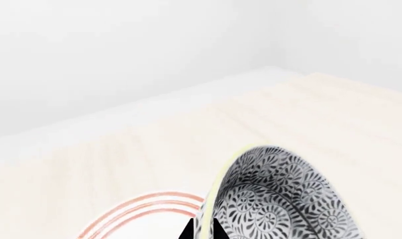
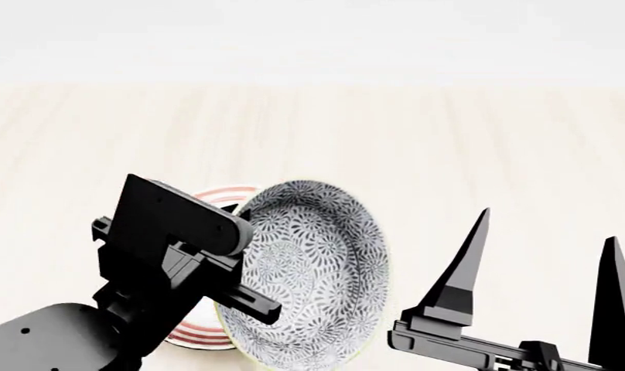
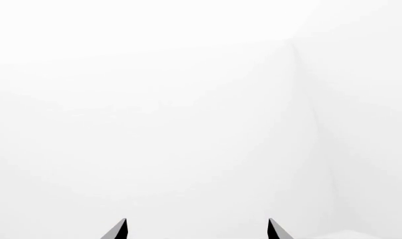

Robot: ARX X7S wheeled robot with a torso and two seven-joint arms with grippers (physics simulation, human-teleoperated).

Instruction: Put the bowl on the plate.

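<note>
The bowl (image 2: 315,270), grey-blue floral with a pale rim, hangs steeply tilted above the table, its inside facing the head camera. My left gripper (image 1: 202,232) is shut on the bowl (image 1: 280,199), one black fingertip on each side of its rim. Under and behind it lies the plate (image 2: 222,194), white with red-orange rings; my left arm and the bowl cover most of it. The left wrist view shows the plate's rings (image 1: 141,209) just beside the bowl. At the lower right of the head view my right gripper (image 2: 547,226) stands open and empty, fingers pointing up, apart from both.
The pale wooden table (image 2: 447,131) stretches far back to a white wall. The right wrist view shows only the white wall beyond my right gripper (image 3: 197,222).
</note>
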